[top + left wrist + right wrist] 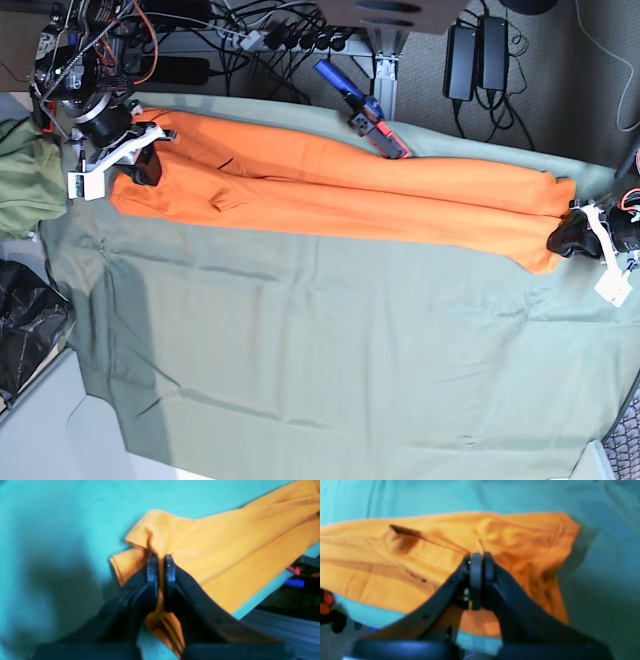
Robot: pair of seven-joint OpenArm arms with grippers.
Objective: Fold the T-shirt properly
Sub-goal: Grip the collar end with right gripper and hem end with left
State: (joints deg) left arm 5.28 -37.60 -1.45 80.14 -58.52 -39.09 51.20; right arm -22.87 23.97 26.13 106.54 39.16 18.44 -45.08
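The T-shirt [330, 195] lies stretched in a long narrow band along the far edge of the green table cloth [320, 350], close to the clutter of cables and power bricks [470, 55] behind the table. Its long axis runs straight from one of my arms to the other — that line is what the next move depends on.

My right gripper [480, 558] sits at one end of the band. Its jaws are pressed together with a thin ridge of orange cloth rising between the tips, so I judge it is pinching the shirt there. The rest of the shirt spreads away ahead and to both sides of my fingers in the right wrist view, wrinkled and partly doubled over.

My left gripper [160, 563] is at the opposite end. Its jaws are nearly closed, with a narrow gap between them, and a bunched corner of the T-shirt [200, 562] sits right at the tips. Cloth shows between and below the fingers, but I cannot tell for certain whether the pinch is firm or just slackening.

Each arm is nearest its own end, neither reaches the middle. If I am to fold, I judge both ends must travel together toward the near, open part of the table cloth, crosswise to the band's length.
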